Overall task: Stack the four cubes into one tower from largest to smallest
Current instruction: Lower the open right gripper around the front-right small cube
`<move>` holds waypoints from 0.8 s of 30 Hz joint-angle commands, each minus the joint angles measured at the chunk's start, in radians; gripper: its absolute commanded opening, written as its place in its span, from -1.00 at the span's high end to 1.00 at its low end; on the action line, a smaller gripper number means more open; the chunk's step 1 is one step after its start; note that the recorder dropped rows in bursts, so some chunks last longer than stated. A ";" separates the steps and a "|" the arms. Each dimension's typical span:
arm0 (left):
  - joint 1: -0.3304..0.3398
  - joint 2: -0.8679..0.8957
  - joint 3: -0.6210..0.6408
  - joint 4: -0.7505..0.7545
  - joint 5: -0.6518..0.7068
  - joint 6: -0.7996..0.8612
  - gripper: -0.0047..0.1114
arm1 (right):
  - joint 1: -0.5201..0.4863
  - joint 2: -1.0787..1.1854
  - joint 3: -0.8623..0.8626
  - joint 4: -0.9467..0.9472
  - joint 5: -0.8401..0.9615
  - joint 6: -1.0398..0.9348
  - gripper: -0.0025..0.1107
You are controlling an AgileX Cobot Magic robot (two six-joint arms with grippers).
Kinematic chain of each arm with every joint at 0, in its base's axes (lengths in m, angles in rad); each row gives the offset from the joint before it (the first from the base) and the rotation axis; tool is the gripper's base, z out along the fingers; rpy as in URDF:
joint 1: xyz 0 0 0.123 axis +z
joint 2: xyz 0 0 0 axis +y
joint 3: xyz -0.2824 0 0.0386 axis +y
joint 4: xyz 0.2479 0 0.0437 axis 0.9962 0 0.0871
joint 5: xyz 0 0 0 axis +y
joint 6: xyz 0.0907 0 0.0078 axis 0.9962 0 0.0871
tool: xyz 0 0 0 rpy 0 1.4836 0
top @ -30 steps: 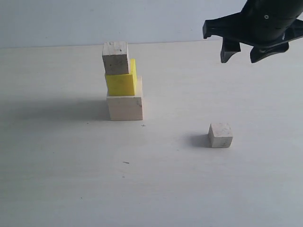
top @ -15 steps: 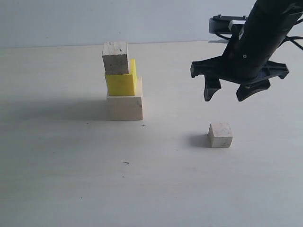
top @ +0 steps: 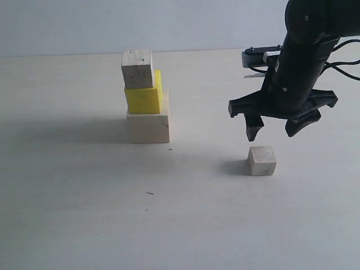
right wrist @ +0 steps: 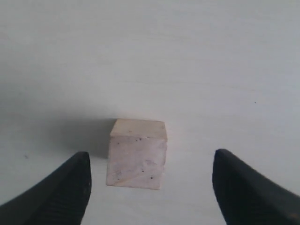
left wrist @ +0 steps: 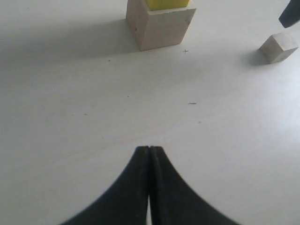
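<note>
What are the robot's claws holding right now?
Nothing. The right gripper hangs open above the loose small cube, not touching it. The left gripper is shut with nothing between its jaws.

Bright, diffuse light. Soft shadows stretch from the tower [top: 145,101] and the loose small cube [top: 262,161] toward the left edge of the worktop [top: 214,225].

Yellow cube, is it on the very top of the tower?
No, a small greyish cube sits on the yellow cube, which rests on the large pale wood cube.
</note>
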 commanded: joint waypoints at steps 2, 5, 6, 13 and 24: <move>-0.006 0.003 0.004 0.000 -0.012 0.004 0.90 | -0.004 -0.004 0.046 0.006 -0.023 -0.030 -0.27; -0.006 0.003 0.004 0.000 -0.012 0.004 0.90 | -0.001 -0.013 0.046 0.006 -0.029 -0.030 -0.27; -0.006 0.003 0.004 0.000 -0.012 0.004 0.90 | -0.001 -0.017 0.046 0.006 -0.029 -0.030 -0.27; -0.006 0.003 0.004 0.000 -0.012 0.004 0.90 | -0.001 -0.022 0.046 0.006 -0.071 -0.033 -0.27; -0.006 0.003 0.004 0.000 -0.012 0.004 0.90 | -0.001 0.029 0.046 0.016 -0.090 -0.042 -0.27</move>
